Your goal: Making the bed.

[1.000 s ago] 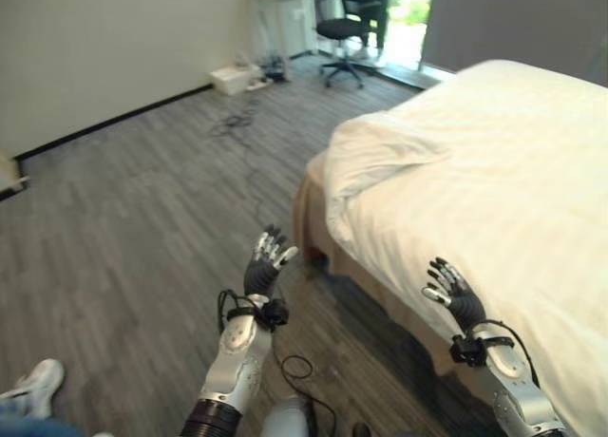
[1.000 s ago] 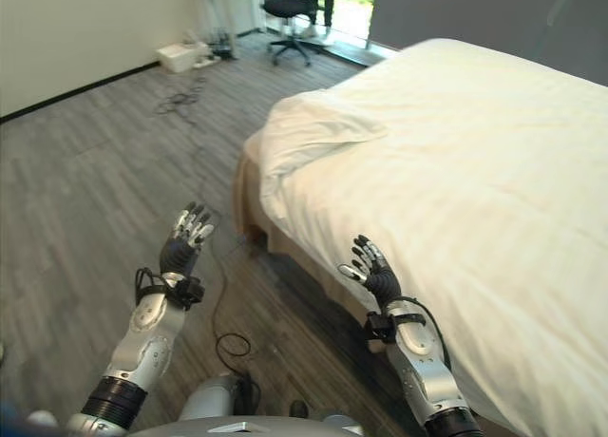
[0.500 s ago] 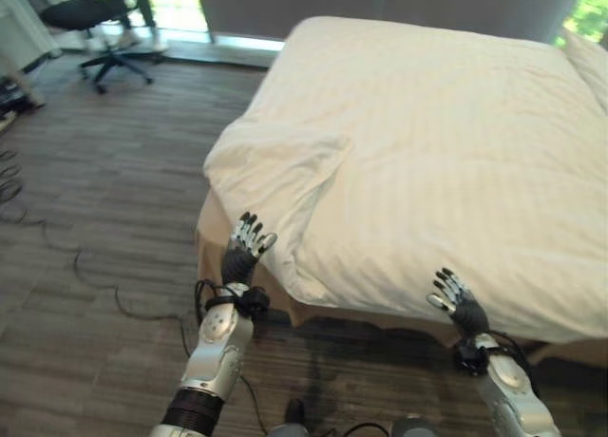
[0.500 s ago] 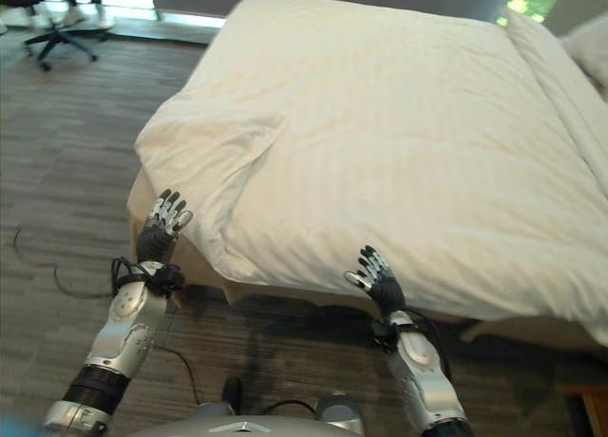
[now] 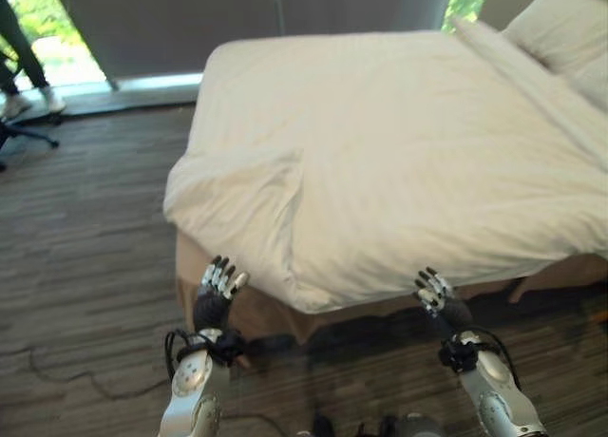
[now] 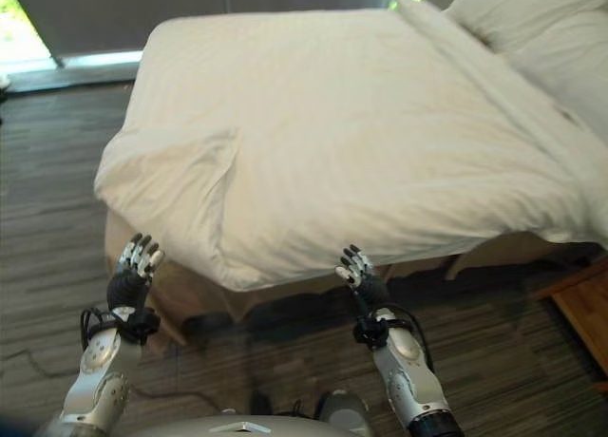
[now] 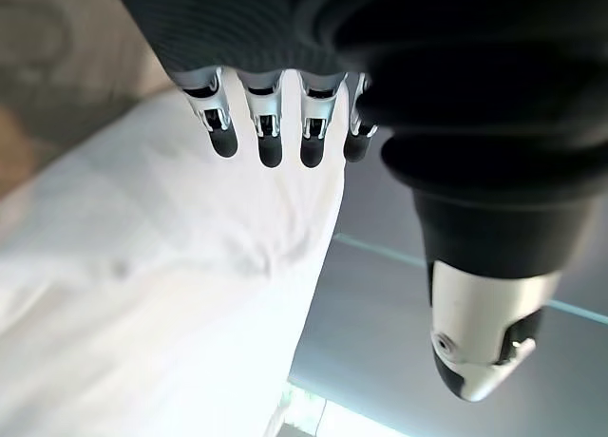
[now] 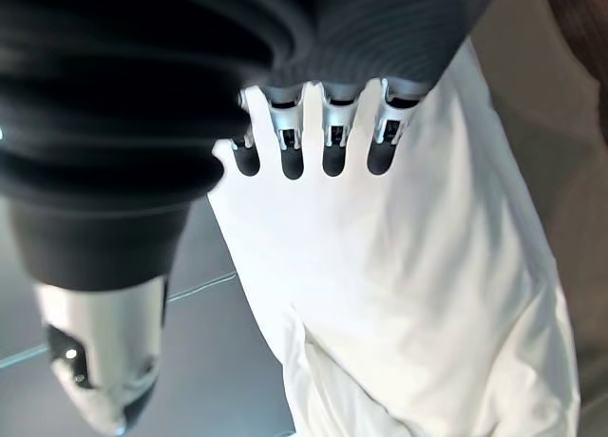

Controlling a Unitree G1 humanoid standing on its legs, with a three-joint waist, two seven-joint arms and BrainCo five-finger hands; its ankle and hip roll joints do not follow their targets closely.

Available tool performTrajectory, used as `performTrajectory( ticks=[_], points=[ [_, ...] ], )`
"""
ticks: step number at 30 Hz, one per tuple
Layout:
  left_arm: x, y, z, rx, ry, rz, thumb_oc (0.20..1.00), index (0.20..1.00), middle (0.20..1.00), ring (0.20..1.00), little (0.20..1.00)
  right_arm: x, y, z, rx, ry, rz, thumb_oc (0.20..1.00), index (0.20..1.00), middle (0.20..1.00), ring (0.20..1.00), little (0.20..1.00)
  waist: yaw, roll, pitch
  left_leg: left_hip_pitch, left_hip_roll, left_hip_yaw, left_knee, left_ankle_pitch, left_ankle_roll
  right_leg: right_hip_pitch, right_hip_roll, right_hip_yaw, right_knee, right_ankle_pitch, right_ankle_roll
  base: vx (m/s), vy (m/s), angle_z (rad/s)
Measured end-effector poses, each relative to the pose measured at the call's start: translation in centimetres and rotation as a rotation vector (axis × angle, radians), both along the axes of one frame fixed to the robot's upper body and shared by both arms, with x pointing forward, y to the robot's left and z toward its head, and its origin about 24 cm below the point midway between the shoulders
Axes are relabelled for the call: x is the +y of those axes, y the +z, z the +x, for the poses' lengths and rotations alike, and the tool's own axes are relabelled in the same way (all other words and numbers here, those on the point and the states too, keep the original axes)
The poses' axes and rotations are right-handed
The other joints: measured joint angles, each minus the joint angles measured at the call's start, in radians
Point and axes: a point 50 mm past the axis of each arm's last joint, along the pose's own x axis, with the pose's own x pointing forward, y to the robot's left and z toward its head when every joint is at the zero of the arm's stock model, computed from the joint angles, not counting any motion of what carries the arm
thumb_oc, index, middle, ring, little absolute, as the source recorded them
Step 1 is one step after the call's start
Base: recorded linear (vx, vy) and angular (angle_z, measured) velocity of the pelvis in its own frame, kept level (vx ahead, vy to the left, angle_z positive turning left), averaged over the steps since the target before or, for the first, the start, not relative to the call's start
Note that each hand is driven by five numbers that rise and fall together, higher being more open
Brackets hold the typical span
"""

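A bed with a cream-white duvet (image 5: 399,161) fills the upper part of the eye views. Its near left corner (image 5: 237,204) is folded back on itself and rumpled. The duvet's front edge hangs over the tan bed base (image 5: 256,313). My left hand (image 5: 213,294) is raised in front of the bed's left corner, fingers straight, holding nothing. My right hand (image 5: 437,299) is raised just below the duvet's front edge, fingers straight and apart from the cloth. In the wrist views each hand's fingers (image 7: 266,133) (image 8: 323,138) point at the white duvet.
White pillows (image 5: 565,24) lie at the bed's far right. Dark wood floor (image 5: 85,256) spreads to the left. A person's legs (image 5: 19,52) and an office chair base (image 5: 19,133) are at the far left by a grey curtain (image 5: 247,14). A wooden piece (image 6: 579,309) stands at lower right.
The camera has swung right, so the bed now sits centred and the pillows have come into view. Both hands stay raised and open, now before the bed's front edge.
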Motion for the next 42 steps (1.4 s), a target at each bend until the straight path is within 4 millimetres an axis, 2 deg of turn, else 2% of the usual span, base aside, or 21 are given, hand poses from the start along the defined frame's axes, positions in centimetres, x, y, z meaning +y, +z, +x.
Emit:
performTrajectory(
  ticks=[6,7,9,12,14,17,18,22,26,27,28,29,30,31,33,34,38,39,40,41,42],
  points=[
    [-2.0,-0.6,0.0,0.022,-0.089,-0.066,1.0,1.0,1.0,1.0,1.0,-2.0,-0.3,-0.4,0.021,-0.029,-0.074,1.0,1.0,1.0,1.0,1.0,0.002,0.037,0.007,-0.077,0.021,-0.171,0.128,0.0,-0.023,-0.028,0.017,0.068,-0.036,0.028,-0.036,0.01,0.023,-0.31],
    [-2.0,-0.4,0.3,0.011,-0.092,-0.065,1.0,1.0,1.0,1.0,1.0,-2.0,-0.2,-0.4,0.019,-0.026,-0.08,1.0,1.0,1.0,1.0,1.0,-0.001,0.049,0.02,-0.105,0.009,-0.238,0.194,-0.001,-0.027,-0.039,0.016,0.097,-0.033,0.041,-0.048,0.0,0.089,-0.81],
    [-2.0,-0.2,0.5,-0.001,-0.092,-0.065,1.0,1.0,1.0,1.0,1.0,-1.9,-0.4,-0.6,0.029,0.002,-0.1,1.0,1.0,1.0,1.0,1.0,0.003,0.034,0.052,-0.174,-0.014,-0.445,0.343,-0.048,-0.109,-0.045,0.005,0.16,-0.044,0.07,-0.046,0.04,0.148,-0.9],
    [-2.0,0.0,1.3,-0.014,-0.096,-0.065,1.0,1.0,1.0,1.0,1.0,-2.5,-0.4,-0.7,0.035,0.012,-0.133,1.0,1.0,1.0,1.0,1.0,-0.026,0.029,0.06,-0.167,0.076,-0.572,0.372,-0.071,-0.15,-0.052,0.006,0.192,-0.037,0.07,-0.038,0.04,0.262,-0.41],
    [-2.0,0.3,1.9,-0.033,-0.093,-0.061,1.0,1.0,1.0,1.0,1.0,-3.0,0.3,0.1,0.005,0.02,-0.148,1.0,1.0,1.0,1.0,1.0,-0.026,0.041,0.065,-0.114,0.197,-0.625,0.344,-0.06,-0.185,-0.084,0.011,0.251,0.012,0.058,-0.02,0.02,0.343,-0.68],
    [-2.6,0.4,2.4,-0.044,-0.102,-0.072,1.0,1.0,1.0,1.0,1.0,-3.8,0.6,0.3,-0.002,0.014,-0.172,1.0,1.0,1.0,1.0,1.0,-0.046,0.058,0.073,-0.045,0.231,-0.665,0.298,-0.021,-0.213,-0.115,-0.005,0.301,0.05,0.057,0.02,-0.04,0.473,-0.52],
    [-2.5,0.7,2.9,-0.055,-0.098,-0.065,1.0,1.0,1.0,1.0,1.0,-3.9,0.9,0.7,-0.015,-0.002,-0.162,1.0,1.0,1.0,1.0,1.0,-0.052,0.056,0.082,0.008,0.203,-0.71,0.257,-0.091,-0.27,-0.135,-0.039,0.349,0.071,0.064,0.042,-0.08,0.441,-0.63],
    [-3.5,1.0,4.2,-0.065,-0.146,-0.051,1.0,1.0,1.0,1.0,1.0,-4.0,-0.3,-0.8,0.042,-0.028,-0.139,1.0,1.0,1.0,1.0,1.0,-0.065,0.026,0.087,0.02,0.074,-0.679,0.312,-0.225,-0.195,-0.195,-0.14,0.414,0.108,0.134,0.109,-0.16,0.489,-0.45],
    [-3.6,2.0,5.3,-0.1,-0.18,-0.023,1.0,1.0,1.0,1.0,1.0,-3.3,-1.6,-2.5,0.085,-0.131,-0.041,1.0,1.0,1.0,1.0,1.0,-0.114,0.007,0.094,0.016,-0.048,-0.557,0.266,-0.302,-0.132,-0.228,-0.254,0.443,-0.035,0.407,0.074,-0.39,0.543,-0.56],
    [-3.3,1.9,5.0,-0.093,-0.17,-0.014,1.0,1.0,1.0,1.0,1.0,-2.8,-2.1,-2.8,0.104,-0.146,-0.014,1.0,1.0,1.0,1.0,1.0,-0.103,0.009,0.101,-0.009,-0.081,-0.491,0.286,-0.295,-0.078,-0.258,-0.237,0.419,-0.072,0.561,0.037,-0.55,0.54,-1.34],
    [-2.4,1.8,4.2,-0.086,-0.153,0.005,1.0,1.0,1.0,1.0,1.0,-2.1,-2.4,-2.6,0.118,-0.154,0.012,1.0,1.0,1.0,1.0,1.0,-0.079,0.005,0.114,-0.031,-0.071,-0.383,0.303,-0.287,-0.053,-0.314,-0.196,0.347,-0.097,0.635,-0.05,-0.45,0.456,-1.73],
    [-2.1,0.9,3.6,-0.05,-0.148,0.009,1.0,1.0,1.0,1.0,1.0,-1.4,-2.9,-3.6,0.143,-0.168,0.051,1.0,1.0,1.0,1.0,1.0,-0.066,0.004,0.118,-0.043,-0.057,-0.351,0.287,-0.271,-0.031,-0.322,-0.2,0.234,-0.078,0.57,0.006,-0.55,0.561,-1.14],
    [-3.0,0.3,3.5,-0.036,-0.143,-0.038,1.0,1.0,1.0,1.0,1.0,-2.0,-4.3,-6.3,0.225,-0.192,0.05,1.0,1.0,1.0,1.0,1.0,-0.083,0.031,0.126,-0.077,-0.075,-0.368,0.284,-0.242,0.051,-0.313,-0.183,0.19,0.162,0.333,0.09,-0.37,0.402,-0.3],
    [-3.2,0.0,3.2,-0.025,-0.149,-0.048,1.0,1.0,1.0,1.0,1.0,-2.1,-4.8,-6.8,0.269,-0.166,0.03,1.0,1.0,1.0,1.0,1.0,-0.078,0.048,0.13,-0.074,-0.072,-0.372,0.261,-0.209,0.028,-0.311,-0.154,0.211,0.25,0.23,0.091,-0.33,0.354,0.19],
    [-3.1,-0.2,2.9,-0.02,-0.149,-0.05,1.0,1.0,1.0,1.0,1.0,-2.7,-4.3,-6.4,0.248,-0.143,0.006,1.0,1.0,1.0,1.0,1.0,-0.07,0.085,0.133,-0.09,-0.067,-0.365,0.209,-0.15,0.054,-0.25,-0.134,0.194,0.274,0.161,0.11,-0.3,0.318,-0.34],
    [-2.0,-0.1,2.3,-0.016,-0.12,-0.034,1.0,1.0,1.0,1.0,1.0,-3.2,-3.2,-4.9,0.184,-0.133,-0.003,1.0,1.0,1.0,1.0,1.0,-0.035,0.107,0.146,-0.085,-0.066,-0.319,0.157,-0.098,0.063,-0.211,-0.122,0.194,0.413,0.06,0.109,-0.33,0.262,-0.56],
    [-0.4,-0.1,1.5,0.007,-0.093,0.013,1.0,1.0,1.0,1.0,1.0,-3.2,-1.6,-2.6,0.094,-0.116,-0.017,1.0,1.0,1.0,1.0,1.0,0.029,0.109,0.131,-0.087,-0.077,-0.275,0.052,-0.021,0.001,-0.078,-0.086,0.154,0.399,-0.023,0.103,-0.19,0.066,-0.64],
    [-0.4,-0.1,1.4,0.006,-0.094,0.014,1.0,1.0,1.0,1.0,1.0,-2.6,-0.8,-1.4,0.05,-0.094,-0.012,1.0,1.0,1.0,1.0,1.0,0.047,0.099,0.123,-0.095,-0.076,-0.252,0.0,-0.033,-0.086,-0.006,-0.028,0.121,0.265,-0.045,0.062,-0.18,-0.052,-0.44],
    [0.0,0.2,1.4,0.002,-0.096,0.033,1.0,1.0,1.0,1.0,1.0,-1.8,-0.6,-1.2,0.034,-0.076,0.007,1.0,1.0,1.0,1.0,1.0,0.049,0.032,0.107,-0.136,-0.105,-0.196,0.049,-0.108,-0.165,0.025,-0.059,0.111,0.142,-0.031,0.018,-0.2,-0.085,-0.79],
    [-0.5,-0.4,1.1,0.014,-0.081,-0.002,1.0,1.0,1.0,1.0,1.0,-1.3,0.0,-0.7,0.004,-0.031,-0.019,1.0,1.0,1.0,1.0,1.0,0.067,0.026,0.081,-0.227,-0.015,-0.298,0.327,-0.136,-0.011,0.031,-0.077,0.026,0.028,-0.053,0.017,-0.18,-0.084,-0.91],
    [-0.9,-1.0,0.5,0.039,-0.074,-0.027,1.0,1.0,1.0,1.0,1.0,-1.0,-0.3,-0.8,0.018,-0.021,-0.019,1.0,1.0,1.0,1.0,1.0,0.074,0.029,0.062,-0.204,-0.015,-0.289,0.262,-0.118,-0.02,0.033,-0.077,0.033,-0.006,-0.032,0.052,-0.14,-0.079,-1.02]
  ],
)
